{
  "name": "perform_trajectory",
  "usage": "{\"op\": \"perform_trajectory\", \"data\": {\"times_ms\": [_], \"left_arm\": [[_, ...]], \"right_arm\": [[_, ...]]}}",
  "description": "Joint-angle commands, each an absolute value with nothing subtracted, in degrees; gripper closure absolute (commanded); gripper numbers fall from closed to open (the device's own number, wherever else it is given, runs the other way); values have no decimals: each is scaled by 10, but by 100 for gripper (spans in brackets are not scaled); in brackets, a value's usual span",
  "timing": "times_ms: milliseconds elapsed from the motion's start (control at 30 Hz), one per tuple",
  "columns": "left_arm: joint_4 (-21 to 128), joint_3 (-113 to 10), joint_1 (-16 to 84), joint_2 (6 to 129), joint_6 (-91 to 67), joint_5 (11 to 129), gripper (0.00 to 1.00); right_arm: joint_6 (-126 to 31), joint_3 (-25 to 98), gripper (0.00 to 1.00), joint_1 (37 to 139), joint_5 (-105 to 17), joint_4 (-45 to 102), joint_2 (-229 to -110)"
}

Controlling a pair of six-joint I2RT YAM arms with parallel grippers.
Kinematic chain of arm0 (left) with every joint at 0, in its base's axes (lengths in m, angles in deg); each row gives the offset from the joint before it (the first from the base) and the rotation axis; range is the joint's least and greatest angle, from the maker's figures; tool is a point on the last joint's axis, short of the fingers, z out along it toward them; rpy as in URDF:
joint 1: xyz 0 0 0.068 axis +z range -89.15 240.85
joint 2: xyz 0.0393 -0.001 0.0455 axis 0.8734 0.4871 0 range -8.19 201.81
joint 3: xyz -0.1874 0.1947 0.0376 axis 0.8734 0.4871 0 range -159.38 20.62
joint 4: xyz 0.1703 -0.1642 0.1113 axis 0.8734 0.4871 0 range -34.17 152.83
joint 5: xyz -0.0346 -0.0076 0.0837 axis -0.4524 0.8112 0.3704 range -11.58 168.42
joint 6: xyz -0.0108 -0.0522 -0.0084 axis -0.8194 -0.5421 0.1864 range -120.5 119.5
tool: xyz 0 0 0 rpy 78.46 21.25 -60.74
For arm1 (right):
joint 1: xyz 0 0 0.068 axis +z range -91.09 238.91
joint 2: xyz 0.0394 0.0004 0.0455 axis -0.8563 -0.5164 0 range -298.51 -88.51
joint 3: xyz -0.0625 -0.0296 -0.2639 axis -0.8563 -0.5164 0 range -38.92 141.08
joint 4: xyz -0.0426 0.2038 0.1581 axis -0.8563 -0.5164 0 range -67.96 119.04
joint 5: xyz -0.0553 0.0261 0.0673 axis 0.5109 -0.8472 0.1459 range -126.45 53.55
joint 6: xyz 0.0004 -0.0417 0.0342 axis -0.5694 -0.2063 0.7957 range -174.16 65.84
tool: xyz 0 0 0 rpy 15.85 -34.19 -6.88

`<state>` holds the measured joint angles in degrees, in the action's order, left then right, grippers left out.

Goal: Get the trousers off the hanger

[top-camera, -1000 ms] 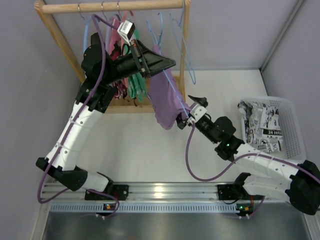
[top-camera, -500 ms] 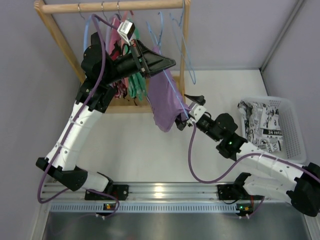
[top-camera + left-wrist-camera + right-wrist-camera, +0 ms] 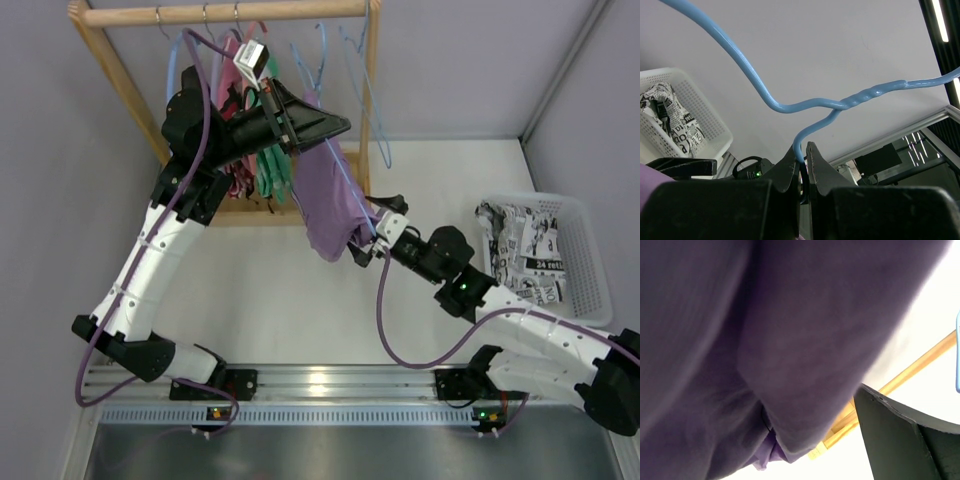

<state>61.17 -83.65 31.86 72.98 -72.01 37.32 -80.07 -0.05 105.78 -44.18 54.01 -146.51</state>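
The lilac trousers [image 3: 322, 200] hang draped over the light-blue wire hanger [image 3: 350, 180], held off the rack in mid-air. My left gripper [image 3: 340, 126] is shut on the hanger's wire just below the twisted neck, as the left wrist view shows [image 3: 802, 146], with the hanger [image 3: 805, 106] rising from the jaws. My right gripper [image 3: 372, 232] is open at the trousers' lower right edge, one finger on each side of the hem. In the right wrist view the trousers [image 3: 765, 340] fill the frame. One black finger [image 3: 900, 440] shows at the lower right; the other is hidden by cloth.
The wooden rack [image 3: 220, 12] at the back holds a green garment [image 3: 270, 170], a pink hanger [image 3: 232, 60] and other blue hangers [image 3: 355, 60]. A white basket [image 3: 590, 270] with newsprint-patterned cloth [image 3: 525, 250] stands at the right.
My right gripper has moved a little left and toward the front, closing in on the trousers' lower edge. The trousers' hem has shifted slightly left. The left gripper has not moved.
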Motion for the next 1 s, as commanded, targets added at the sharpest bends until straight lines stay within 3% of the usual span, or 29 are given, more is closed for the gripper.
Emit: {"op": "perform_trajectory", "data": {"times_ms": [0,433,600,700,733,800,833,933,967], "left_arm": [[529,-869,321,722,-717,382,100],[526,-848,320,714,-727,381,100],[525,-836,320,711,-728,380,100],[521,-833,320,711,-729,381,100],[520,-832,320,711,-728,380,100],[521,-828,322,711,-729,379,100],[520,-827,324,710,-730,379,100],[518,-818,328,712,-730,380,100],[516,-815,330,713,-730,379,100]], "right_arm": [[-795,0,1,1065,-431,559,-1472],[-776,70,1,1056,-351,634,-1500],[-776,92,7,1057,-354,636,-1490],[-777,99,23,1057,-359,636,-1481],[-776,102,37,1056,-361,632,-1478],[-774,106,50,1057,-377,627,-1464],[-774,109,63,1057,-381,624,-1457],[-772,118,84,1056,-375,604,-1441],[-772,119,87,1057,-373,594,-1437]]}}
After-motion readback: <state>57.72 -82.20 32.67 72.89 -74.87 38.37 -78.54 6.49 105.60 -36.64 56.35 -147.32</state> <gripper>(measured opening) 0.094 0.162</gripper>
